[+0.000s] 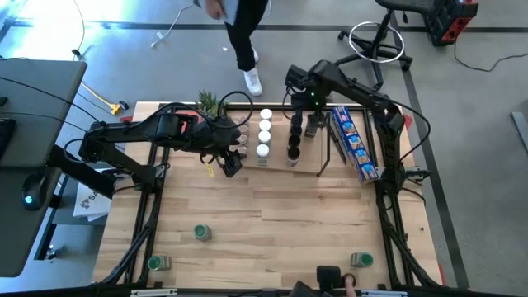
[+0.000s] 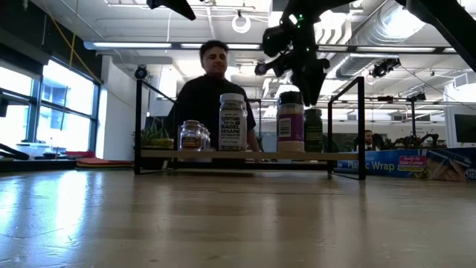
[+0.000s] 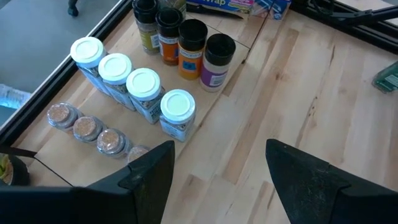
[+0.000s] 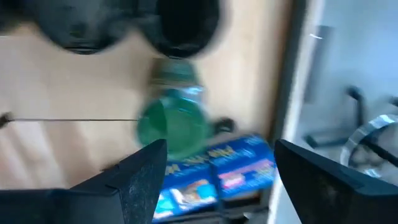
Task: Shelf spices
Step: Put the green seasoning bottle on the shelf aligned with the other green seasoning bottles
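Note:
The shelf [image 1: 280, 153] is a light-wood rack with a black wire frame at the table's far side. On it stand spices in rows: brown-lidded jars [image 3: 87, 127], white-lidded jars [image 3: 144, 84] and black-lidded jars [image 3: 193, 31]. My right gripper [image 4: 217, 174] is open, pointing down over the shelf's right part [image 1: 312, 124], above a green-lidded jar [image 4: 173, 124] that rests on the shelf, and it touches nothing. My left gripper [image 3: 221, 168] hangs open and slanting down above the table by the shelf's near left corner [image 1: 229, 162], with nothing between its fingers.
Three green-lidded jars [image 1: 202, 233], [image 1: 157, 262], [image 1: 361, 260] sit on the near half of the table. A long blue printed box [image 1: 355, 144] lies right of the shelf. A small plant [image 1: 208, 103] stands at the far left. A person [image 2: 212, 89] is behind the table.

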